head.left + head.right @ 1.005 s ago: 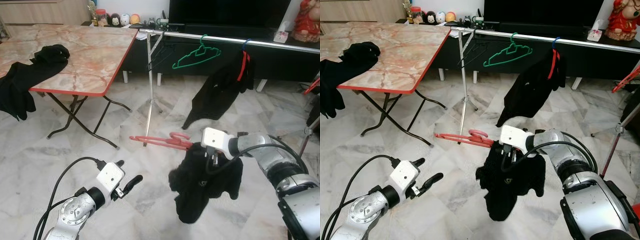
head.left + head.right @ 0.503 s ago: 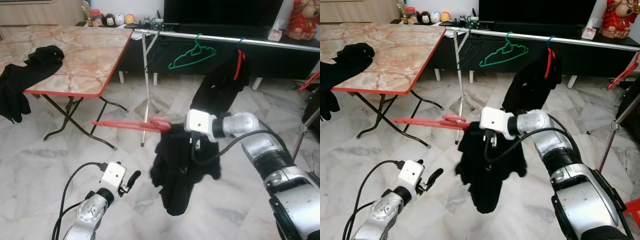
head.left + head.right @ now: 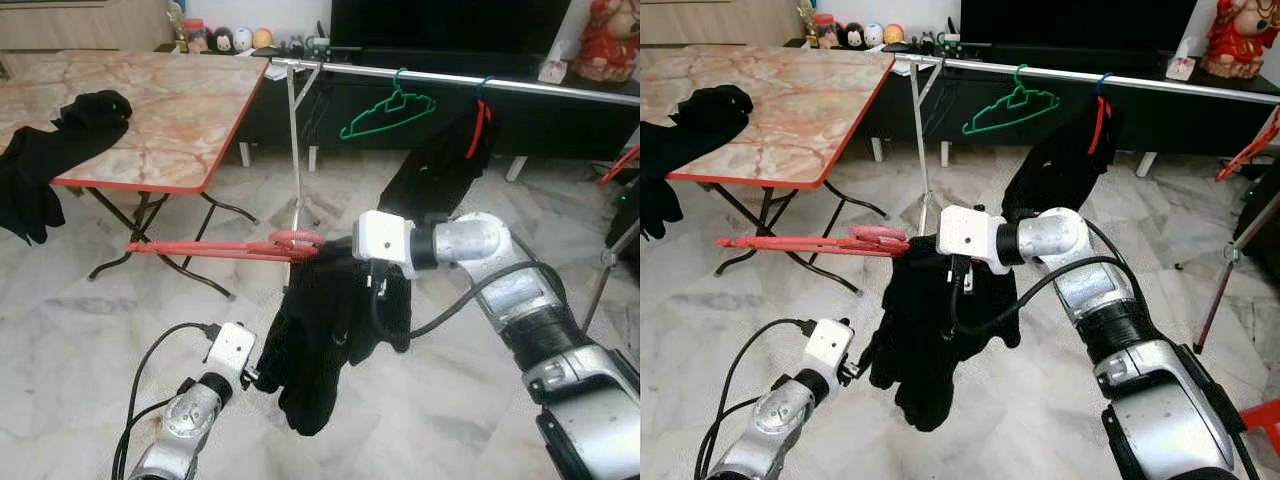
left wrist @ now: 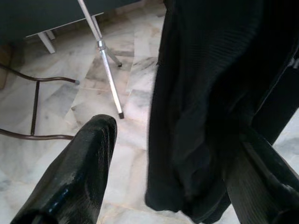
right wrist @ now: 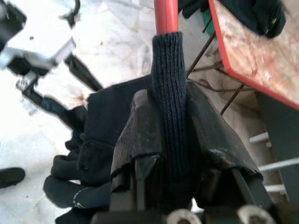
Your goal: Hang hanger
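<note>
Right gripper clenched on red hanger through black garment, left gripper spread; level hook toward rail.

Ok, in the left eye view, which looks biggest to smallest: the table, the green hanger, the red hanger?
1. Marble-top table, largest by far.
2. Red hanger, held with the black garment by the right tool; nearer the camera, so it may look bigger.
3. Green hanger, smallest.

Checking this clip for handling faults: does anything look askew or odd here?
Yes. The red hanger lies nearly level, with the black garment bunched at one end where the right pincer clamps it, not draped across. The left pincer is open around its lower hem.
</note>
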Controlling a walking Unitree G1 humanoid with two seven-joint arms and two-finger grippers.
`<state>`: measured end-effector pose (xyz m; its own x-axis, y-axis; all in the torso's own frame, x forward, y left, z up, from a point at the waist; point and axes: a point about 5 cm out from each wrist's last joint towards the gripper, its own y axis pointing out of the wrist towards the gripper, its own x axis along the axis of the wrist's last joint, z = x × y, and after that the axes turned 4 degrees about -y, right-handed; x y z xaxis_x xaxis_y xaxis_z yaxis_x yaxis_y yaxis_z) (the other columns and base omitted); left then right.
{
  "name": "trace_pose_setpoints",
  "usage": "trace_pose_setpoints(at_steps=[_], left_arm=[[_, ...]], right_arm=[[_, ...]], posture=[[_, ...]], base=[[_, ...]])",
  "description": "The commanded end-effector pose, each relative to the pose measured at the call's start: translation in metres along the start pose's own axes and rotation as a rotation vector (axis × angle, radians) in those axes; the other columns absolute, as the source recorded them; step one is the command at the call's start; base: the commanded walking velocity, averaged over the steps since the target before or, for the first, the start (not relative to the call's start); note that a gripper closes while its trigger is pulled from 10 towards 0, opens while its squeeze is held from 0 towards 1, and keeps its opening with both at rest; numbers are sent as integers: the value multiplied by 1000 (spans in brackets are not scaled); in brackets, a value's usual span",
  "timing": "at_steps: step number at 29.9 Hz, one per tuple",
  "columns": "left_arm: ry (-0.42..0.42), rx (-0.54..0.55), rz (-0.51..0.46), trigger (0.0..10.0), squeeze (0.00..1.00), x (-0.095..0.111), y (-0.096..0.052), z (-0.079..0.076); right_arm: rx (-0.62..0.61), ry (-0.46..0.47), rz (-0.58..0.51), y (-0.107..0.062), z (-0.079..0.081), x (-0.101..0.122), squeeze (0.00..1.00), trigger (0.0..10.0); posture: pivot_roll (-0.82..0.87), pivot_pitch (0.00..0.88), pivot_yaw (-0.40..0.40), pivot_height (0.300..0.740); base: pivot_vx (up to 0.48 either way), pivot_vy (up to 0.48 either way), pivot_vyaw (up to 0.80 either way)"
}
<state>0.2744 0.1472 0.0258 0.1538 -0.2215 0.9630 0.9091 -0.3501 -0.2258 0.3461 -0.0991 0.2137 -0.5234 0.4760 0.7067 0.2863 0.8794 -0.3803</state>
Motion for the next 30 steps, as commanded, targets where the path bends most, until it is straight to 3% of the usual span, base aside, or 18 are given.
trace_pose_setpoints(at_steps=[1,10,11,13,14,30], left_arm=[[14,-18,1,10000,0,0,1,-1],[43,-49,15,10000,0,-4,3,-5],[49,-47,13,2824,0,-5,4,-5],[51,-46,11,2824,0,-5,5,-5],[58,-42,12,0,0,-5,5,-4],[57,-44,-5,0,0,-7,6,-5]], right_arm=[[-9,-33,-39,-2,-5,12,0,0],[-2,-33,-51,-2,-3,18,0,0],[2,-30,-55,-3,-1,21,0,0],[5,-28,-55,-3,-1,22,0,0],[4,-27,-53,-3,-1,23,0,0],[2,-23,-46,-2,-1,26,0,0]], posture=[[-166,0,22,732],[-166,0,21,732],[-170,0,19,732],[-170,0,19,732],[-168,0,17,732],[-166,0,14,732]], base=[[0,0,0],[0,0,0],[0,0,0],[0,0,0],[0,0,0],[0,0,0]])
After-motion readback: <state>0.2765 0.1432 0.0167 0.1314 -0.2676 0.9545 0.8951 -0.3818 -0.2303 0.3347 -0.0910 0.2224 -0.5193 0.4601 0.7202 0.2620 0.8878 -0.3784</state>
